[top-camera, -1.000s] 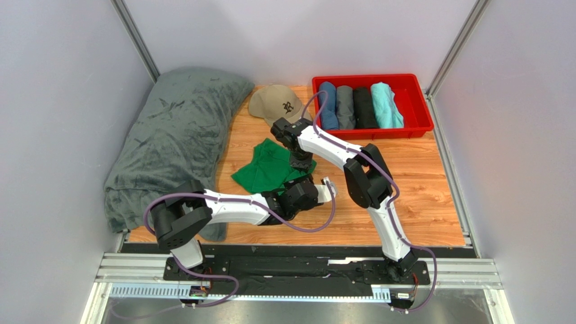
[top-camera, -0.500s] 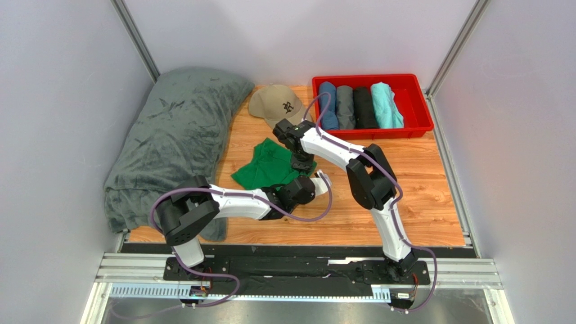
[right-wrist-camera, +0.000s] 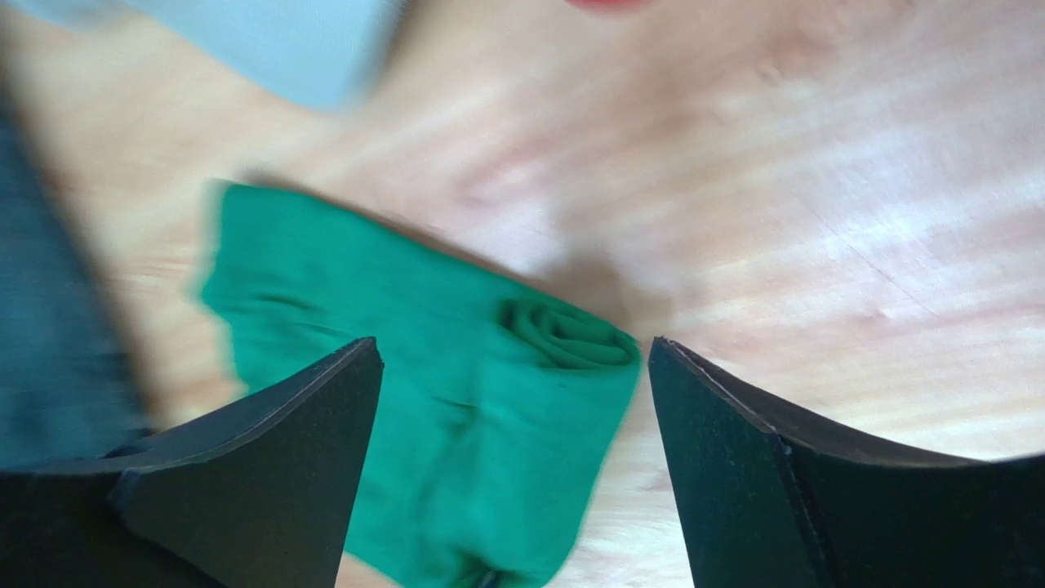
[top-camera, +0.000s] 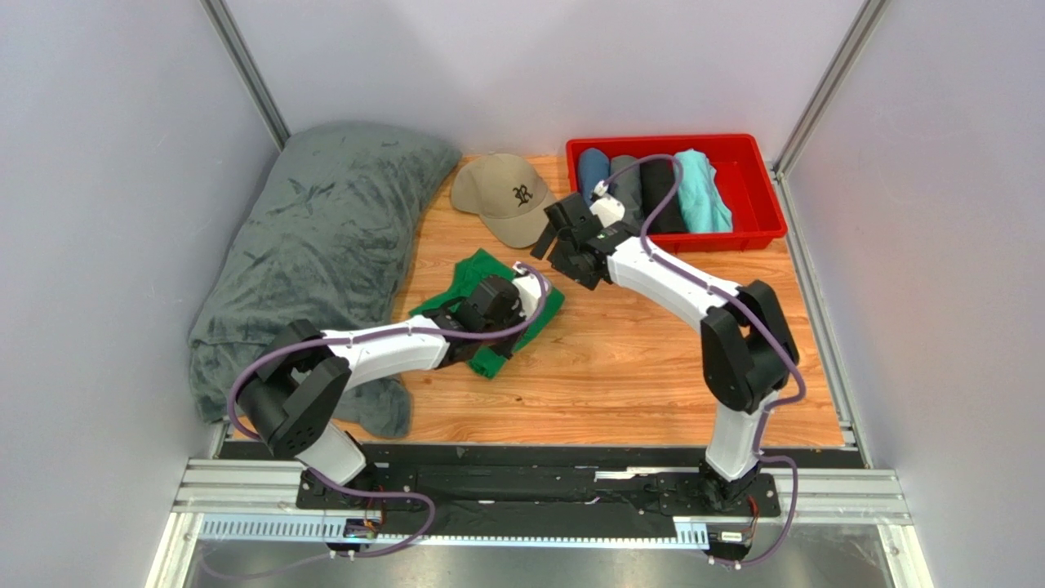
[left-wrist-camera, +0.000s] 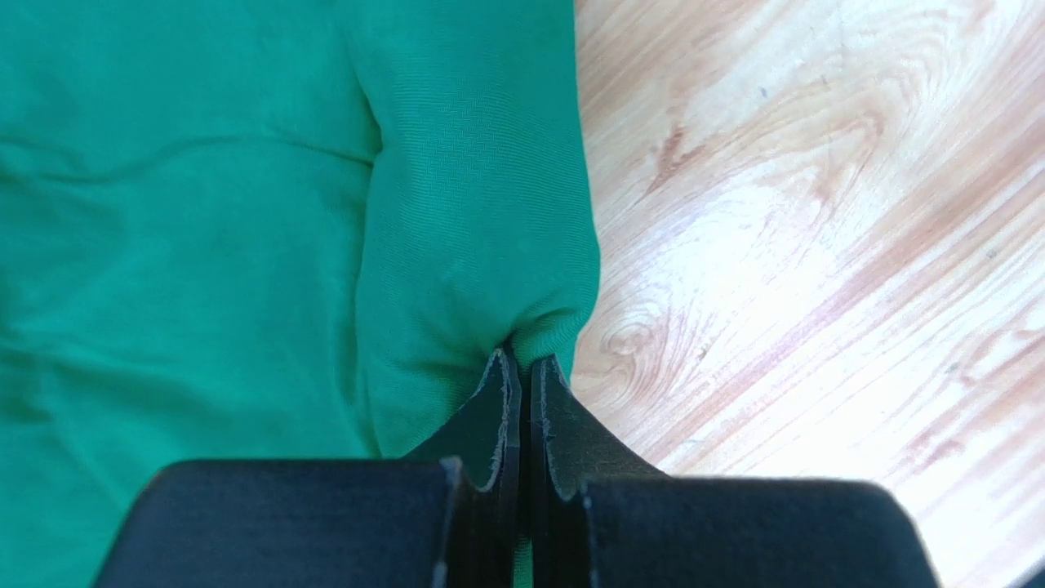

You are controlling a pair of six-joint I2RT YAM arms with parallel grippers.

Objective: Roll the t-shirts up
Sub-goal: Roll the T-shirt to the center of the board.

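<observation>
The green t-shirt (top-camera: 472,272) lies partly folded on the wooden table, left of centre. My left gripper (top-camera: 530,306) rests on its right side. In the left wrist view that gripper (left-wrist-camera: 528,361) is shut on a folded edge of the green t-shirt (left-wrist-camera: 245,184), right beside bare wood. My right gripper (top-camera: 558,251) hovers apart from the shirt, near the bin. From the right wrist, the right gripper (right-wrist-camera: 513,349) stands wide open and empty above the green t-shirt (right-wrist-camera: 429,429), whose end shows a small rolled coil (right-wrist-camera: 570,333).
A red bin (top-camera: 754,227) at the back right holds rolled blue (top-camera: 593,165), black (top-camera: 662,184) and turquoise (top-camera: 702,190) shirts, partly behind the right arm. A tan cap (top-camera: 503,190) sits behind the shirt. A dark-grey blanket (top-camera: 319,233) fills the left side.
My left gripper shut on the shirt's edge. The right gripper opened, let go and pulled back toward the bin.
</observation>
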